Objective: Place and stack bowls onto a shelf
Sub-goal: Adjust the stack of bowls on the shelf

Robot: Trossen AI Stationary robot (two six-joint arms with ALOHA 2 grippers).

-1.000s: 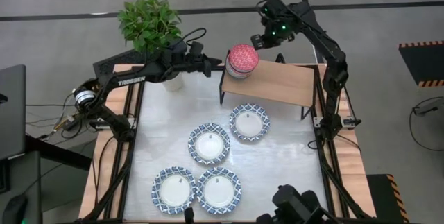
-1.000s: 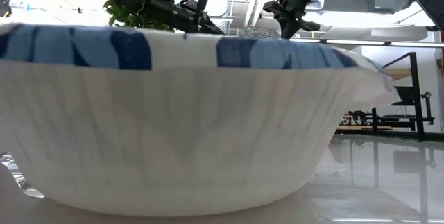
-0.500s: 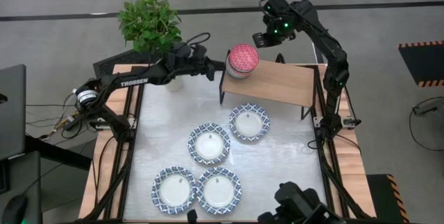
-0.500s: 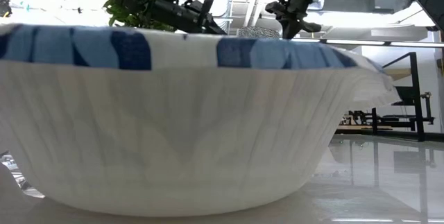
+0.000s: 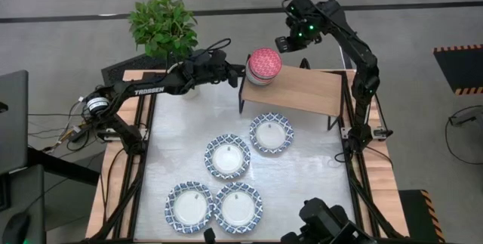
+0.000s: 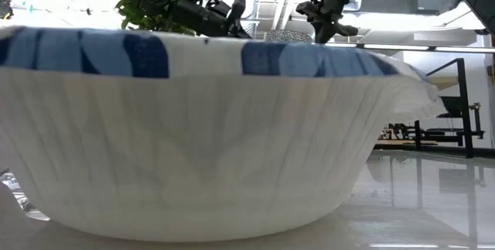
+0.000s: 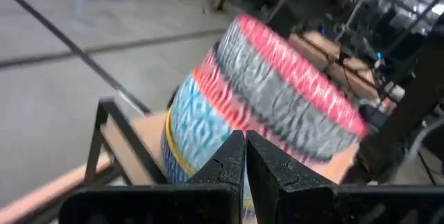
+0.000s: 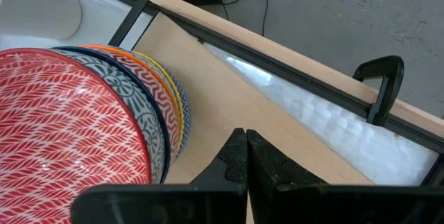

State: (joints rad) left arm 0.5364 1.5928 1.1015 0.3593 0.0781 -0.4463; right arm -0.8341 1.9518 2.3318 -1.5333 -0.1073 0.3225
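Already the four small bowls (image 5: 264,64) sit nested in one stack on the shelf (image 5: 302,90), at the end nearest the plant (image 5: 162,25), red one on top. The left gripper (image 5: 235,75), fingers shut together and holding nothing, hangs just beside that stack on the plant side; the wrist view shows the stack (image 7: 260,113) close ahead and looking tilted, though whether the fingertips touch it I cannot tell. If this is a nudge to square the stack, it wants a slow, level push low on the side, so the bowls slide rather than tip off the board. The right gripper (image 5: 287,44), also shut and empty, hovers beyond the shelf's far edge, just beside the stack.

The small bowls are glazed, steep-sided, with fine herringbone and zigzag patterns in red, blue-grey and orange (image 8: 83,106). The shelf is a smooth pale wooden board on thin black legs. Four wide bowls (image 5: 227,156), shallow, blue-rimmed with white centres, lie on the glossy table (image 5: 317,183) in front of the shelf, still to be placed.
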